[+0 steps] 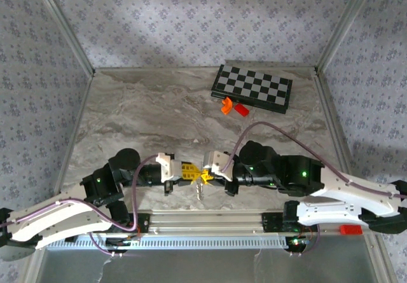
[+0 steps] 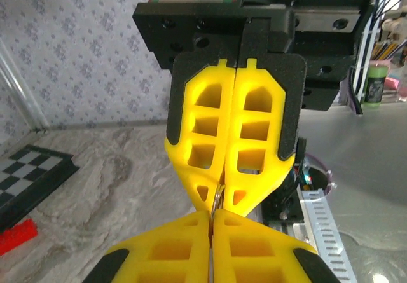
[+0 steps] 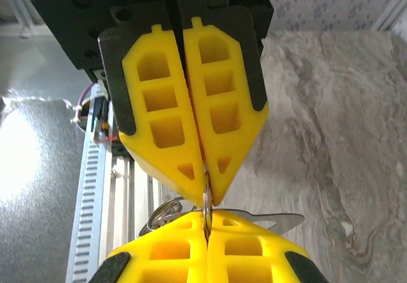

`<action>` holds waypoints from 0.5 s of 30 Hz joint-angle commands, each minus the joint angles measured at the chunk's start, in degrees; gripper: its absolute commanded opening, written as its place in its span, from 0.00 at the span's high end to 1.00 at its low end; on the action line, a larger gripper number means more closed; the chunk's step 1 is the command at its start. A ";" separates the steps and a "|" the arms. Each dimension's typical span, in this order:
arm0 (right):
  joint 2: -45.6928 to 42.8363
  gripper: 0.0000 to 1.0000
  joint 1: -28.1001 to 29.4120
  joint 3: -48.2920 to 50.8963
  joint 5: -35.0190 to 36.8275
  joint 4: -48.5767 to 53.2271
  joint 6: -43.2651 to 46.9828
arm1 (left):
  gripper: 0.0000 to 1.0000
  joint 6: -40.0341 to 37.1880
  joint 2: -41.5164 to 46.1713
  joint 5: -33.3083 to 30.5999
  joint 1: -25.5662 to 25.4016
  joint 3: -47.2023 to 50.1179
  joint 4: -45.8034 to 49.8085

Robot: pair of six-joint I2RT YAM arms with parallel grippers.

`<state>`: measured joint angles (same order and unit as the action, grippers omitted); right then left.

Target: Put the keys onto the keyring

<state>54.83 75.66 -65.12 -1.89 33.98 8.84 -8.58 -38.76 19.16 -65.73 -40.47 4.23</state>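
Tip to tip: left hand (image 1: 193, 173) and right hand (image 1: 206, 176), both pressed together, pinching thin metal keyring (image 3: 206, 201). Just beside tips, silver key (image 3: 280, 219). Spot near front edge of marble surface (image 1: 146, 111); open room behind toward checkered board (image 1: 254, 88).

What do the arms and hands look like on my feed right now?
Left arm and right arm: white outer links, black joint housings, a purplish cable looped along each, and small green lights on the right one's joints. Left hand and right hand match: white wrist piece, black mount, two yellow wedge-shaped fingers with square cut-outs.
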 commanded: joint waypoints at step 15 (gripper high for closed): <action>5.91 1.00 1.33 -8.63 4.57 8.37 3.22 | 1.00 -0.45 -1.33 1.61 -0.26 -2.97 -0.48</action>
<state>61.73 76.55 -73.43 2.59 45.76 11.49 -10.37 -40.62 17.43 -65.73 -42.98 9.78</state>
